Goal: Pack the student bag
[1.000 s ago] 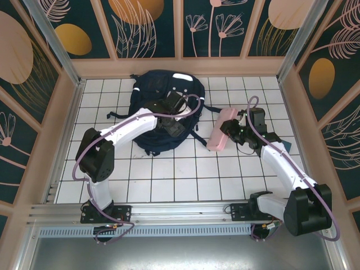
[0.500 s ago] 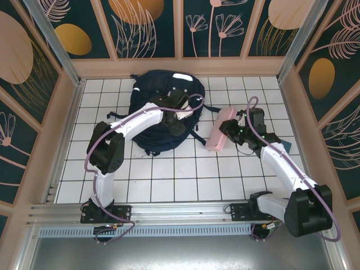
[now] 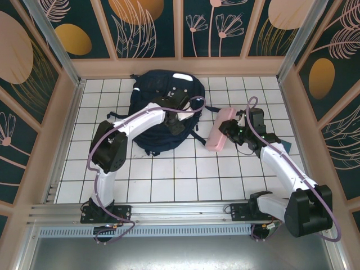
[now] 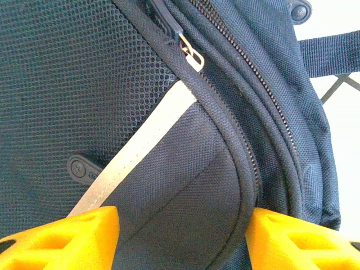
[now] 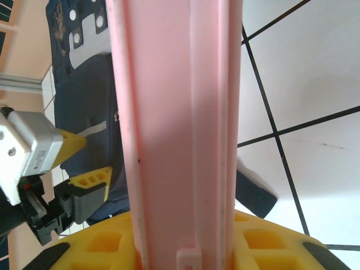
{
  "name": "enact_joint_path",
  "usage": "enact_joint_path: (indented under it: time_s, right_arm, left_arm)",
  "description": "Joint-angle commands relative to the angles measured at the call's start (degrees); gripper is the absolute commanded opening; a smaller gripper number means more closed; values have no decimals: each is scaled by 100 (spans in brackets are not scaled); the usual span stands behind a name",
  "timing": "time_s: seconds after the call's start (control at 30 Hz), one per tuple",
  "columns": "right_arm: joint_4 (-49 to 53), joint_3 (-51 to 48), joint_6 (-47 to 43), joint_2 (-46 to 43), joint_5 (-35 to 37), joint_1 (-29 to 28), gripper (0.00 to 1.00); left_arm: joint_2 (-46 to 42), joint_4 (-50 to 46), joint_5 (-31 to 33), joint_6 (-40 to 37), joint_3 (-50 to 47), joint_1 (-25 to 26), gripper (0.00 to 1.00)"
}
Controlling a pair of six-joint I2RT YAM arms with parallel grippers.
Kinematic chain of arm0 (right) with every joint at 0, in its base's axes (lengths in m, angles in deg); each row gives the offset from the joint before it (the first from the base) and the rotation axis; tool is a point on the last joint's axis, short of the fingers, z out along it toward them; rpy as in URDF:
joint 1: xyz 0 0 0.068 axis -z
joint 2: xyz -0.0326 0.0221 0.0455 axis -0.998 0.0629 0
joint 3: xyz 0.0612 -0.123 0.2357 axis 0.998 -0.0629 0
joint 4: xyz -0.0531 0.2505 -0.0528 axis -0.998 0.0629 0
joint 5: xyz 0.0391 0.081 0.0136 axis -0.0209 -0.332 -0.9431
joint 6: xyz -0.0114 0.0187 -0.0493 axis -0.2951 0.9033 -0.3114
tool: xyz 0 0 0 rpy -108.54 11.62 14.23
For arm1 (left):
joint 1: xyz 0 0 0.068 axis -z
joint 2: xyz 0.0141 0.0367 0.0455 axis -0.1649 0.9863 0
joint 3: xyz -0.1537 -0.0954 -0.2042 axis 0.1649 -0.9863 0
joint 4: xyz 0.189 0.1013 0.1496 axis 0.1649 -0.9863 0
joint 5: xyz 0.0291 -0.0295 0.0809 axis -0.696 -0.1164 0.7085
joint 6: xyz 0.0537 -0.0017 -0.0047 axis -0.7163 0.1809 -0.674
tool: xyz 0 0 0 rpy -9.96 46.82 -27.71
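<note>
The student bag, a big navy backpack, lies on the white tiles at the back centre. My left gripper presses down on its right front part. In the left wrist view its yellow fingers straddle a pocket flap edged by a white stripe; the jaws stand wide, one finger on each side of the flap. A zipper pull lies above. To the right of the bag my right gripper is shut on a flat pink case, which stands between its pads.
Black bag straps trail on the tiles between the bag and the pink case. A dark blue corner shows beside the right arm. Wooden walls and metal posts close in the tiled floor on three sides.
My left arm has swung its elbow inward and the left gripper has settled lower on the bag with its fingers narrowing. The right gripper and pink case have barely moved.
</note>
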Motion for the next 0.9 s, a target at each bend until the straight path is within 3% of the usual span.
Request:
enact_joint_path:
  time_s: [0.0,0.07,0.3,0.5,0.6,0.87]
  right_arm:
    - [-219,-46,92,-164,-70,-52,26]
    - [-225,-35,91,-164,-67,-70,25]
    - [-200,-36,119,-188,-15,-120,26]
    - [-253,-53,102,-176,-5,-243,26]
    - [-371,-53,76,-135,-122,-367,26]
    - [-1361,-140,383,166,-1114,-838,26]
  left_arm:
    - [166,-139,0,-166,113,-33,63]
    - [186,-114,48,-184,105,-33,59]
    - [-82,239,654,-50,140,-39,24]
    - [-752,689,887,36,-206,-38,5]
    - [-1088,889,997,152,-387,-26,0]
    - [-2041,1638,939,646,-749,-29,0]
